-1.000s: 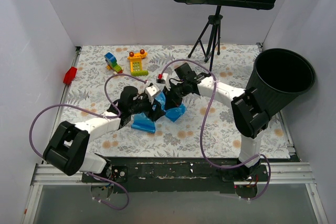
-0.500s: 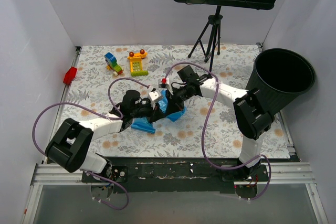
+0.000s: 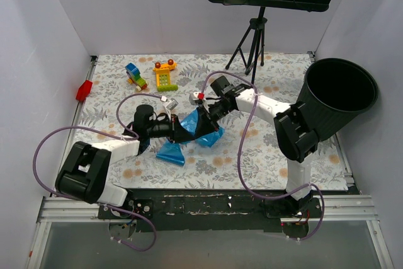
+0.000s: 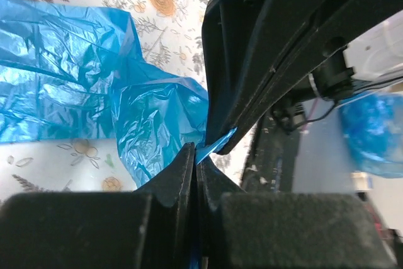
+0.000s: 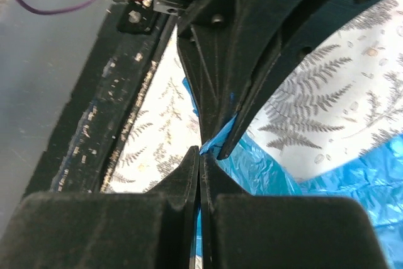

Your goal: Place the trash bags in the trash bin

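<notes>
- left arm (image 3: 119, 146): lies low over the counter (image 3: 189, 74), reaching toward 2 o'clock.
- left fingers (image 4: 189, 174): pressed together, pinching blue film.
- right arm (image 3: 271, 108): elbow bent, forearm reaching toward 9 o'clock.
- right fingers (image 5: 192, 174): pressed together, pinching blue film.
- trash bags (image 3: 170, 151): crumpled at counter centre, under both wrists.
- trash bin (image 3: 321, 118): 3 o'clock edge, well apart.
</notes>
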You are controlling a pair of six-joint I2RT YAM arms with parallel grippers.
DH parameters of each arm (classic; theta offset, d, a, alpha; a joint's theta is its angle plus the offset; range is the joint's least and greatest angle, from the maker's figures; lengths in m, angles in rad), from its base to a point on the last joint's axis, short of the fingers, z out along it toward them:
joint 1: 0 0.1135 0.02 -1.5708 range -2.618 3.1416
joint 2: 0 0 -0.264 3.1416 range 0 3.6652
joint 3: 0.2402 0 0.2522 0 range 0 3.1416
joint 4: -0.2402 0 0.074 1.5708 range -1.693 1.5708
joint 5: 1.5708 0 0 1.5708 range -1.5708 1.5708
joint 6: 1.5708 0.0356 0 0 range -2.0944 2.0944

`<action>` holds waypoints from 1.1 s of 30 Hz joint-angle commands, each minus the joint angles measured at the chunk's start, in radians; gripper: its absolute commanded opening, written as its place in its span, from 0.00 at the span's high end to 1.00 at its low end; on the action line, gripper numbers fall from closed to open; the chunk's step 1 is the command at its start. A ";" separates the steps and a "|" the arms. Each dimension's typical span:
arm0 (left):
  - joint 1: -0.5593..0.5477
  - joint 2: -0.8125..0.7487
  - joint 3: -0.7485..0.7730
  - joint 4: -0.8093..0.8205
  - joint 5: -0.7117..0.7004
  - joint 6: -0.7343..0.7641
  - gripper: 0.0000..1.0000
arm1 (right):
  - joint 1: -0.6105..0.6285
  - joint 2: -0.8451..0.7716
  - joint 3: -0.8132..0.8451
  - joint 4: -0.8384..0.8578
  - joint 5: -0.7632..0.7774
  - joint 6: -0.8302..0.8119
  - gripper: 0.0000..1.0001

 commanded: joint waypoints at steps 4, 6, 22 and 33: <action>0.127 0.108 -0.021 0.136 0.022 -0.299 1.00 | 0.015 0.036 0.046 -0.191 -0.424 0.054 0.99; 0.131 0.130 -0.026 0.176 0.023 -0.330 1.00 | 0.018 0.068 0.079 -0.240 -0.493 0.034 0.99; 0.180 0.314 0.080 0.159 -0.101 -0.441 1.00 | 0.064 0.035 0.087 -0.080 -0.530 0.244 0.99; 0.180 0.429 0.177 0.204 -0.169 -0.499 1.00 | 0.040 0.064 0.082 0.145 -0.524 0.556 0.99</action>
